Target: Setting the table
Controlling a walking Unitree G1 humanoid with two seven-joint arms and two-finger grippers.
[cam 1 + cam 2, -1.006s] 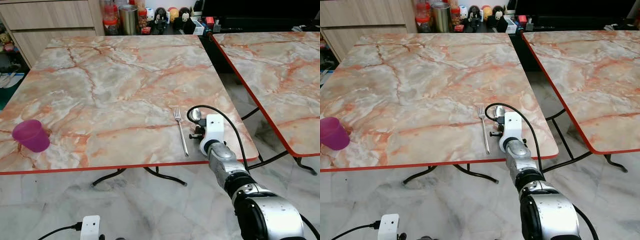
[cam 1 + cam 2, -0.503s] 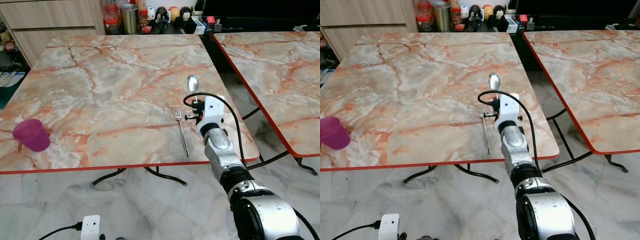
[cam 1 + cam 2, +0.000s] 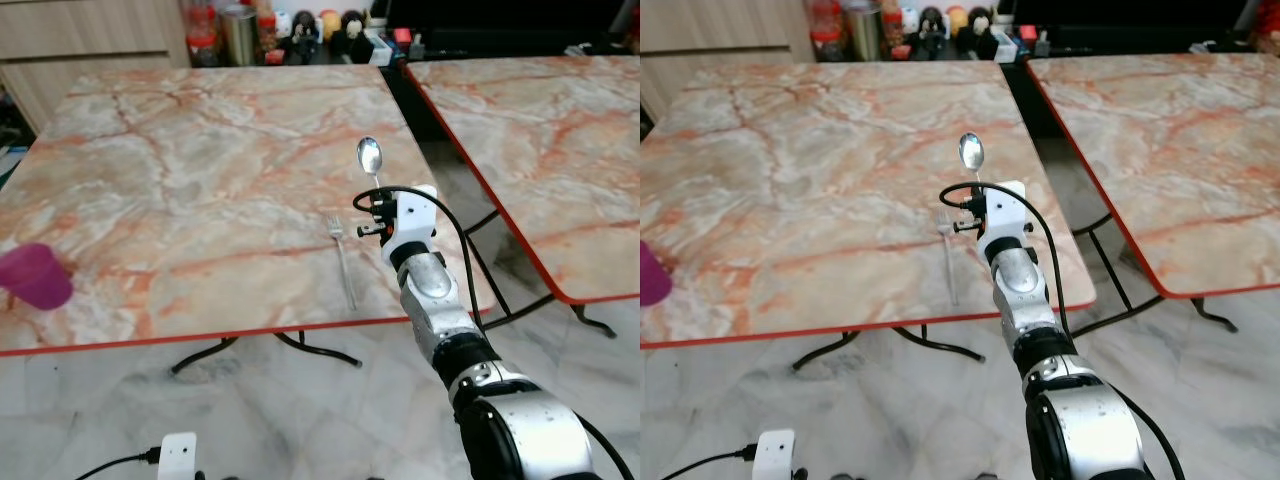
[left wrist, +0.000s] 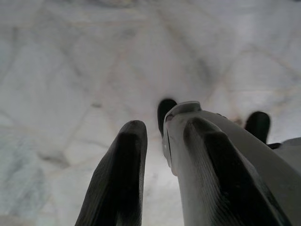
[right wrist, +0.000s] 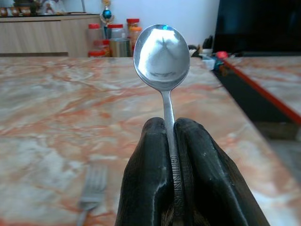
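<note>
My right gripper (image 3: 377, 203) is shut on the handle of a metal spoon (image 3: 369, 155) and holds it pointing forward above the front right part of the marble table (image 3: 200, 150). In the right wrist view the spoon (image 5: 162, 56) sticks out forward from between the black fingers (image 5: 150, 155). A fork (image 3: 343, 258) lies on the table just left of that gripper, tines pointing away from me. A purple cup (image 3: 35, 277) stands near the table's front left edge. My left gripper (image 4: 155, 122) hangs idle over the floor, slightly open and holding nothing.
A second marble table (image 3: 540, 130) stands to the right, with a narrow gap between the two. Jars, a metal tin and small figures (image 3: 290, 20) crowd the far side behind the table. Pale marble floor (image 3: 300, 420) lies below the front edge.
My right gripper has lifted the spoon from low beside the fork to pointing forward above the table. The camera has shifted, so the cup now sits nearer the left edge.
</note>
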